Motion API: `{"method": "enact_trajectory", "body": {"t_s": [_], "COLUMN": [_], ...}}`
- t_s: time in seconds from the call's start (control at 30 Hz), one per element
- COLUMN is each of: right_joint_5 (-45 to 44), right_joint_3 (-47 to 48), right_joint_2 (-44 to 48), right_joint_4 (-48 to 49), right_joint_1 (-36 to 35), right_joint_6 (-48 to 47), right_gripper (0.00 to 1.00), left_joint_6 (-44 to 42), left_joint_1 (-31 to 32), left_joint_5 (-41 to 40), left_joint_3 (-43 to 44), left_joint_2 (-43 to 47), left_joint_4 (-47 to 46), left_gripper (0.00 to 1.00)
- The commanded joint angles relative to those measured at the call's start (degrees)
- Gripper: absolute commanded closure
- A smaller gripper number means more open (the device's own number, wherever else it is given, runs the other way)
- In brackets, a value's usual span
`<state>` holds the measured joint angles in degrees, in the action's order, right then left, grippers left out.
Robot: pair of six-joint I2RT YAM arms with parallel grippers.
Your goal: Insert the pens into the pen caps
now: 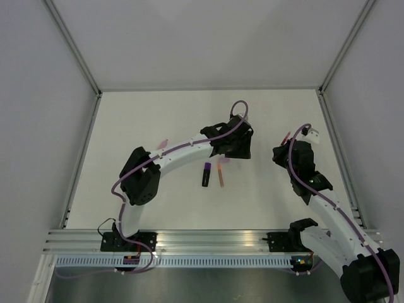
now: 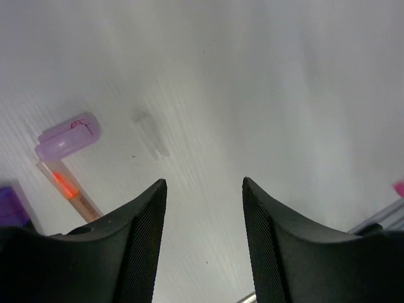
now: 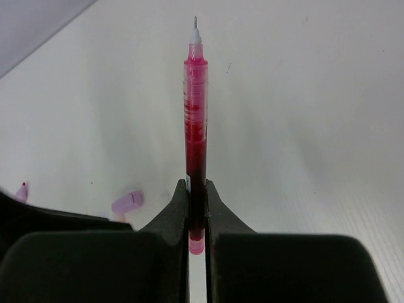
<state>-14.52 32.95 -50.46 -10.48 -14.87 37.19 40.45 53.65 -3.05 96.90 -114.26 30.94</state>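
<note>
Right tool (image 3: 197,192) clamped on pink pen (image 3: 196,113) — tip pointing straight ahead, uncapped. Left tool (image 2: 205,189) jaws apart, empty — lilac cap (image 2: 67,136) and orange pen (image 2: 68,190) on tabletop (image 2: 284,95), ahead-left of it.

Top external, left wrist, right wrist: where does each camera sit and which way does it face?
Top external: above and behind the bases, looking down at the table; both arms show.
Left wrist: looks down past the open left gripper at a lilac cap.
Right wrist: looks along the right gripper, shut on a pink pen.
Both wrist views share the lilac cap.
</note>
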Motion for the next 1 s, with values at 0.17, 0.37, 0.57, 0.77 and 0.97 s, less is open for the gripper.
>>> {"method": "enact_trajectory", "body": {"t_s": [0.17,0.37,0.57,0.77,0.97], "right_joint_5": [-2.79,-2.53,-2.26,-2.35,-2.35], "right_joint_3": [-1.22,-1.22,-1.31,-1.31,-1.4], "right_joint_2": [6.07,7.04,7.92,8.53,8.71], "right_joint_4": [-0.24,-0.24,-0.33,-0.42,-0.51], "right_joint_1": [0.2,0.2,0.2,0.2,0.2], "right_joint_6": [0.6,0.25,-0.1,-0.19,-0.36], "right_gripper": [1.0,1.0,1.0,1.0,1.0], "left_joint_6": [4.46,5.34,6.66,7.01,7.98], "left_joint_1": [0.4,0.32,0.23,-0.03,-1.0], "left_joint_5": [-6.44,-7.4,-10.57,-9.43,-7.76], "left_joint_3": [10.23,14.19,15.95,15.86,15.33], "left_joint_2": [-10.89,-15.99,-18.72,-19.69,-20.57], "left_joint_4": [6.85,9.04,12.04,12.3,12.13], "left_gripper": [0.46,0.49,0.53,0.57,0.6]}}
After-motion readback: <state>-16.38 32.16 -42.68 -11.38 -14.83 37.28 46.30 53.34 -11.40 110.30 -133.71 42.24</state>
